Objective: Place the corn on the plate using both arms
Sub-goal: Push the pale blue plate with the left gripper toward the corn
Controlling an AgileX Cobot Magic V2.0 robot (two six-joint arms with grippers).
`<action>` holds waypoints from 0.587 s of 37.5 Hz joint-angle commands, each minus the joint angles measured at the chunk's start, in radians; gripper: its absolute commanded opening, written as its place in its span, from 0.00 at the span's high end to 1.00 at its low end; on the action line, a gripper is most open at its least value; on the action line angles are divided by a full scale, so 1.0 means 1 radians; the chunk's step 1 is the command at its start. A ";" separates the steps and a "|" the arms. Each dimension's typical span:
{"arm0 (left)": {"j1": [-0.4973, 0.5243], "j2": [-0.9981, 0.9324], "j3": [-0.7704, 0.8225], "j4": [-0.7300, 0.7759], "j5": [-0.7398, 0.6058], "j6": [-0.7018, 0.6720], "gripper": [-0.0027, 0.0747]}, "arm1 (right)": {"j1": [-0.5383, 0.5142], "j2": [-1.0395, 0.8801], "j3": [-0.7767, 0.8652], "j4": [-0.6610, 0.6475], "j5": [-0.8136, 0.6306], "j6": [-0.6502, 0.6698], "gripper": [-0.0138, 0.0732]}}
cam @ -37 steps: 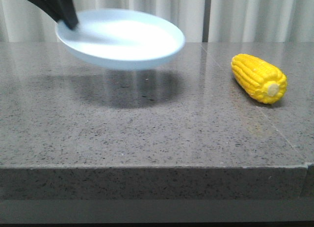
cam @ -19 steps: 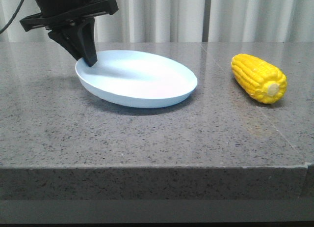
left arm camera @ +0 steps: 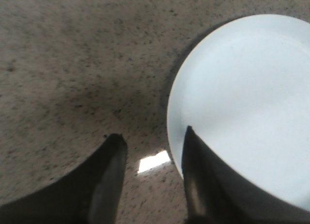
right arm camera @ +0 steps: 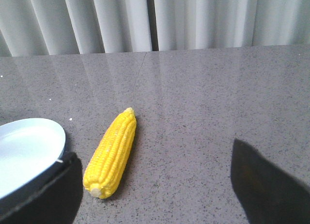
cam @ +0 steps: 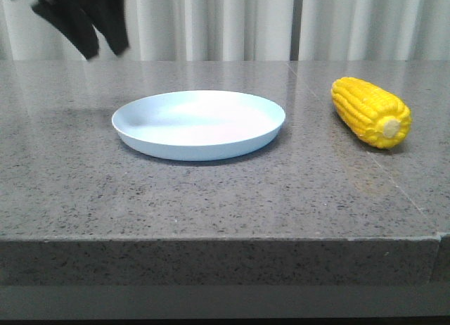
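The pale blue plate lies flat on the grey stone table, left of centre. It also shows in the left wrist view as the plate and at the edge of the right wrist view as the plate. My left gripper hangs open above and to the left of the plate, holding nothing; in its wrist view the left gripper has its fingers apart over the rim. The yellow corn lies on the table at the right, stub end toward the front. My right gripper is open, with the corn lying on the table beyond its fingers.
The grey speckled table has its front edge near the camera. A seam runs across the stone beside the corn. Pale curtains hang behind the table.
The left gripper brought the plate down onto the table, let go of it and rose up and to the left. The corn has not moved.
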 commanded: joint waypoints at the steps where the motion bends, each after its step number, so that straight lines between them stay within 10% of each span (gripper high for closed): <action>1: 0.020 -0.101 -0.029 0.049 0.016 -0.027 0.81 | -0.008 0.015 -0.035 -0.006 -0.079 -0.001 0.10; 5: 0.027 -0.157 0.007 0.148 0.019 -0.076 0.99 | -0.008 0.015 -0.035 -0.006 -0.079 -0.001 0.10; 22: 0.027 -0.560 0.455 0.269 -0.261 -0.159 0.99 | -0.008 0.015 -0.035 -0.006 -0.079 -0.001 0.10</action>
